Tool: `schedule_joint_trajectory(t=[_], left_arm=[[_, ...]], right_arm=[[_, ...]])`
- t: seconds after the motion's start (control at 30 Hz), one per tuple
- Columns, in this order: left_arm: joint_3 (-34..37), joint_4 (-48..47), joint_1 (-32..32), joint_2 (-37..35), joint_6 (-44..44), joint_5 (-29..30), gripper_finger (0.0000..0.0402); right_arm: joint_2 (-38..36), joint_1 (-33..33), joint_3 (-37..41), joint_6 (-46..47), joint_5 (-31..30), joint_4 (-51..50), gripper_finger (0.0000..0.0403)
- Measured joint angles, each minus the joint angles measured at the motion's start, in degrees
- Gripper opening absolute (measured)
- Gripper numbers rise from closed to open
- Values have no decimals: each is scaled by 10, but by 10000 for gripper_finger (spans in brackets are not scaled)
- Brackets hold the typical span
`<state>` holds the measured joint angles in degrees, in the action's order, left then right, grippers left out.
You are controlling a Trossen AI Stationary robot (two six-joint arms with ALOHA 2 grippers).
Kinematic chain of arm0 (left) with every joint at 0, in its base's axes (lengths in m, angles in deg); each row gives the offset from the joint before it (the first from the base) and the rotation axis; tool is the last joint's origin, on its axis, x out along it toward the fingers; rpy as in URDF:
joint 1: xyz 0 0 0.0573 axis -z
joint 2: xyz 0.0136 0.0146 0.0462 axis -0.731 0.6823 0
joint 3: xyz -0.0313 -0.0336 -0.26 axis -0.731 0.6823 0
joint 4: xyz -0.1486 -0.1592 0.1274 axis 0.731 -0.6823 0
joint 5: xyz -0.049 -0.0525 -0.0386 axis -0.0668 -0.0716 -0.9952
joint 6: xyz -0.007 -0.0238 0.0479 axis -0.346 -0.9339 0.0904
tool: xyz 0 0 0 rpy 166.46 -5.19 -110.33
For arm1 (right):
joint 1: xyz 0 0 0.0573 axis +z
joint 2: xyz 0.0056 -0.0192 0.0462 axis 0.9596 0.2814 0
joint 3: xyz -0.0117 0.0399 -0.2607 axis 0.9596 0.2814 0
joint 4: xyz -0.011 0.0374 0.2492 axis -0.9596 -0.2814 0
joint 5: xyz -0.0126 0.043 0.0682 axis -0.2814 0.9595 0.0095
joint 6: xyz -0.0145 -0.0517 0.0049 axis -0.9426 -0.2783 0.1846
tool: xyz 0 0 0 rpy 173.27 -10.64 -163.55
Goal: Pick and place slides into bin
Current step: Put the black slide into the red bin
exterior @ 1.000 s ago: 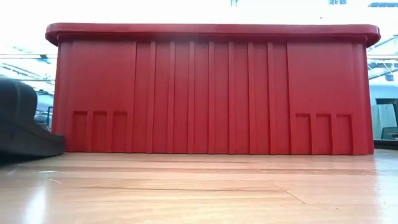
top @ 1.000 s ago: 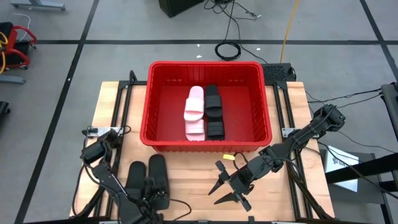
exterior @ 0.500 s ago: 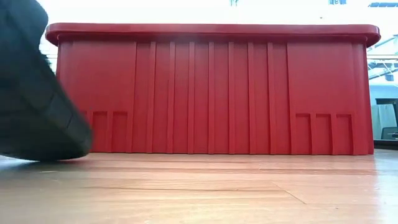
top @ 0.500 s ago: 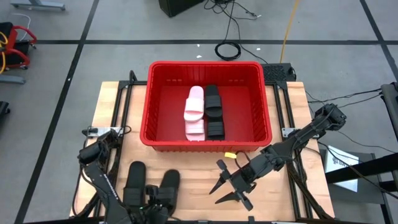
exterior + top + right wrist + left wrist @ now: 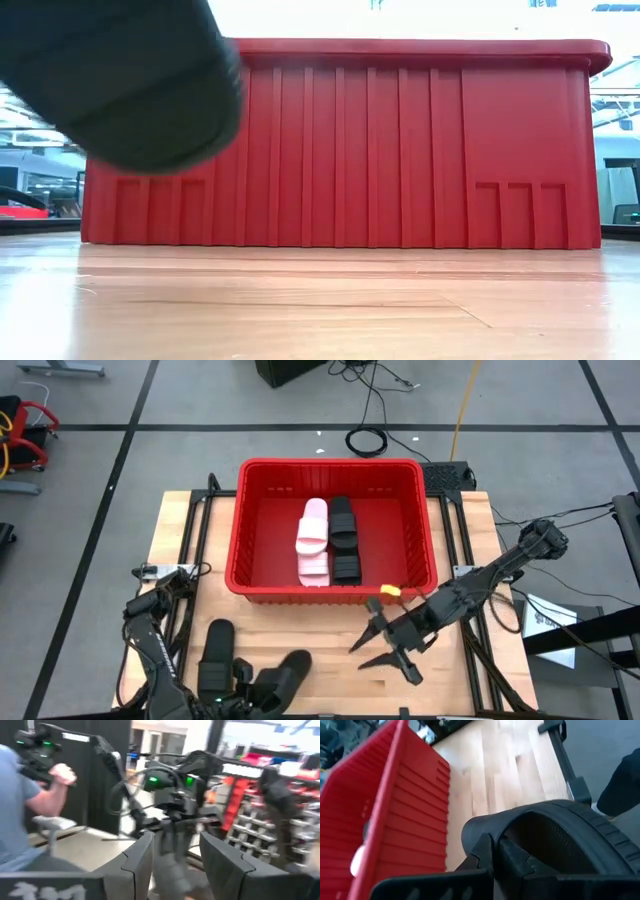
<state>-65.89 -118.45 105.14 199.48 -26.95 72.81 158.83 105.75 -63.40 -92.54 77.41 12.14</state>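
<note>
A pale wooden counter (image 5: 195,575) made of long planks stands on a grey floor (image 5: 100,480) crossed by dark tape lines. Black cables (image 5: 372,438) lie coiled on the floor beyond the counter's far edge.

The red bin (image 5: 330,468) sits at the far middle of the counter. Inside it lie two pale pink slides (image 5: 313,540) on the left and two black slides (image 5: 345,540) just beside them on the right. From counter height, the bin's ribbed near wall (image 5: 400,150) fills most of the view.

At the near left corner, the left claw (image 5: 252,695) is closed on a black slide (image 5: 287,675), gripping it at its ribbed strap (image 5: 580,827), and the slide is lifted and tilted. Another black slide (image 5: 214,650) lies flat on the counter just to its left. The lifted slide shows as a dark blurred shape (image 5: 120,80) at the low camera's upper left.

The right claw (image 5: 385,645) hangs over the near middle of the counter, just in front of the bin, its fingers partly open and empty.

Beyond the counter, the right wrist camera sees a person in a blue sleeve (image 5: 20,805) holding a dark device, and shelving with red bins (image 5: 245,805) behind.
</note>
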Motion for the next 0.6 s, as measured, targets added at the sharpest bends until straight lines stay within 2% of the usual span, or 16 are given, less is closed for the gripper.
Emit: schedule_joint_trajectory(t=[0.23, 0.37, 0.43, 0.6], left_arm=[[-86, -40, 0, 0, 93, 43, 3], [-133, -59, 0, -6, 152, 81, 2], [-126, -52, -3, -28, 186, 99, 3], [-126, -82, -19, -82, 198, 133, 2]], right_arm=[[-53, -1, 0, -31, -98, -41, 153], [-74, -7, 0, -46, -103, -60, 153], [-83, -12, 0, -50, -103, -69, 153], [-100, -30, 0, -59, -103, -97, 153]])
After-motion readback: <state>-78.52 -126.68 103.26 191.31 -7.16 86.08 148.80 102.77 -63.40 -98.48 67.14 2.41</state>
